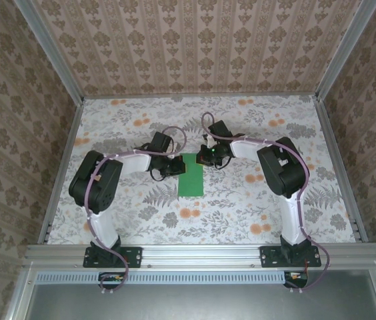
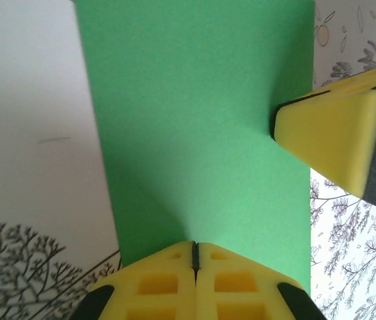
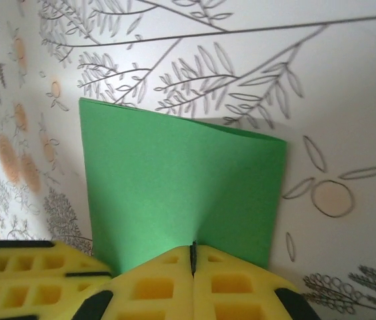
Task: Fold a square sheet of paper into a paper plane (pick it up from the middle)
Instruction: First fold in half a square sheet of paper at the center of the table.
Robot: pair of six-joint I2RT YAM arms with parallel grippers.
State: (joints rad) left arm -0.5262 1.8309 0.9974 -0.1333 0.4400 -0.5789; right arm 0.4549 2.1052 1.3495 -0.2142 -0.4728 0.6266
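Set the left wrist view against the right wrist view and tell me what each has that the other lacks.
Left wrist: the paper runs off the frame's top, and another yellow pad meets its right edge. Right wrist: the paper's far edge, apparently doubled and slightly bowed, with a shadow behind it; another pad sits lower left. Both: the left gripper and right gripper are each shut over the paper's face, with the floral cloth beneath.

Green paper sheet (image 1: 191, 177) on floral table (image 1: 241, 200)
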